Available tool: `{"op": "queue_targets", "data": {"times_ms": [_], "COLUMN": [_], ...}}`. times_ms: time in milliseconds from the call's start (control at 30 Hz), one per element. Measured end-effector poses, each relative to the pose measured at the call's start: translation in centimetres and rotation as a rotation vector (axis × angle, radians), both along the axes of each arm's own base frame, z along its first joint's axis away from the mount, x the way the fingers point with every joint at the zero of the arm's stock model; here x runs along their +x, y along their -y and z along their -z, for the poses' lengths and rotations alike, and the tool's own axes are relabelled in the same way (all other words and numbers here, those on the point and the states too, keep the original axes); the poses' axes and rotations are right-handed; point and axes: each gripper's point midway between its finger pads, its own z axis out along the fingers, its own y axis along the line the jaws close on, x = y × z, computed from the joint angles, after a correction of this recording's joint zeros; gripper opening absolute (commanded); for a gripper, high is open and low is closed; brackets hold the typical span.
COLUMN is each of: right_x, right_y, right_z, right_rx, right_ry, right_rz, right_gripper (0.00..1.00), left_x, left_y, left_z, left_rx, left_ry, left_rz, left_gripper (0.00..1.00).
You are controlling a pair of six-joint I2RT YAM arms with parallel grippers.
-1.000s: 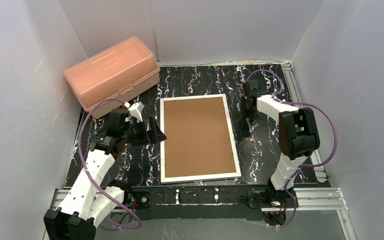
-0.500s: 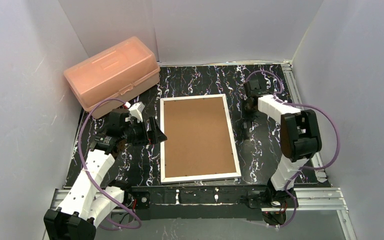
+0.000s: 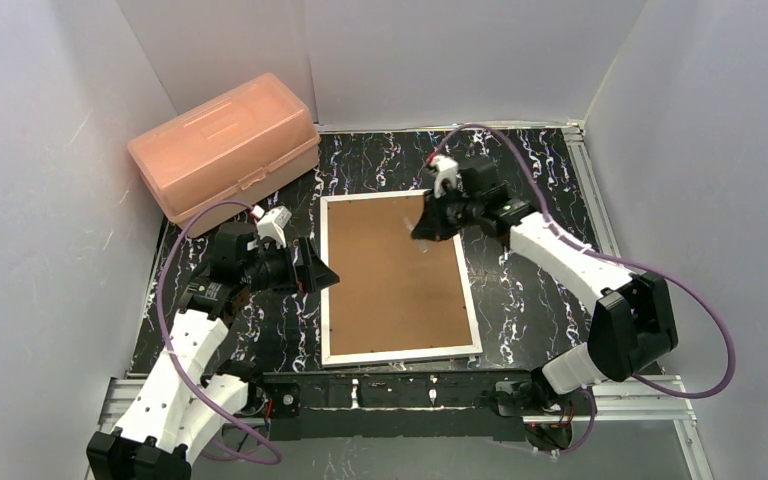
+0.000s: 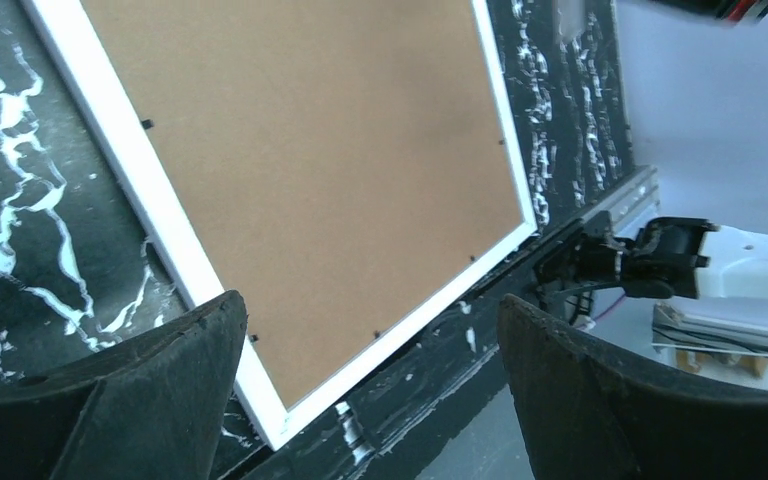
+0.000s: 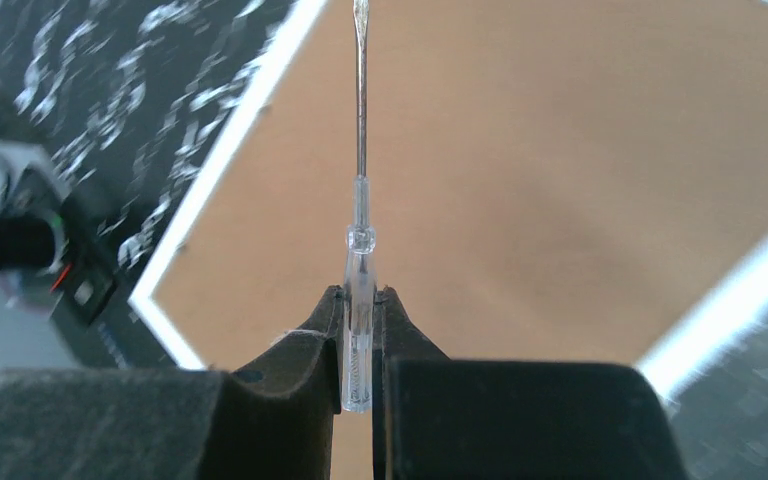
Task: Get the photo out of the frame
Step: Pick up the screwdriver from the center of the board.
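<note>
Top external view: the large flat white-bordered picture frame (image 3: 400, 275) lies back-up in the middle of the black marbled tabletop (image 3: 380, 160), so all you see of it is its brown fibreboard back. The photo is hidden beneath that board and shows in no view.

Your right gripper (image 5: 360, 300) is pinched tight on the clear handle of a slim flat-blade screwdriver (image 5: 360, 200). It hangs over the frame's far right corner with the blade reaching out across the board, and I cannot tell whether the tip touches. Your left gripper (image 3: 315, 268) is spread wide and holds nothing, just beside the frame's left edge. A pink translucent plastic box (image 3: 225, 150) sits just off the frame's far left corner.

The frame looks light, stiff and likely to skate on this glossy surface, so steady its left edge while you pry. Small black tabs (image 4: 146, 124) line the inside of the border. Work the blade under these, not into the board. The print is probably thin, floppy and easily scratched or creased, so once the board is off, lift it by an edge or corner and keep the blade away from it.

A second ago the right gripper was lowered to the tabletop beside the frame's right edge, jaws wider. It has since closed and swung over the frame. The left gripper has barely moved.
</note>
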Motion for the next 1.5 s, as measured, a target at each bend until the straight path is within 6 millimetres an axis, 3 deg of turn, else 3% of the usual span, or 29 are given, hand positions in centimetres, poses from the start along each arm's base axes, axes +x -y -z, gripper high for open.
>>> {"op": "queue_targets", "data": {"times_ms": [67,167,467,700,1000,1500], "right_x": [-2.5,-5.4,-8.3,-9.6,-11.3,-11.8], "right_y": [-3.1,-6.1,-9.8,-10.5,-10.3,-9.4], "right_z": [0.1,0.7,-0.4,-0.3,-1.4,-1.8], "right_rx": [0.038,0.078,0.133,0.122,0.096,-0.016], "right_ry": [0.007,0.003,0.072,0.107,0.190,0.280], "right_rz": [-0.111,-0.213,-0.334,-0.407,-0.486,-0.539], "right_gripper": [0.01,0.01,0.01,0.01,0.01,0.01], "left_x": [0.0,0.3,1.7,3.2,5.5,4.8], "left_y": [0.6,1.7,3.6,5.4,5.5,5.6], "left_z": [-0.5,-1.4,-3.8,-5.0,-5.4,-5.1], "left_rx": [-0.040,-0.114,-0.267,-0.392,-0.483,-0.484], "left_ry": [-0.004,-0.022,-0.081,-0.190,-0.342,-0.429], "left_rz": [0.012,0.026,0.015,0.048,0.009,0.025], "left_gripper": [0.83,0.73,0.48,0.54,0.45,0.30]}}
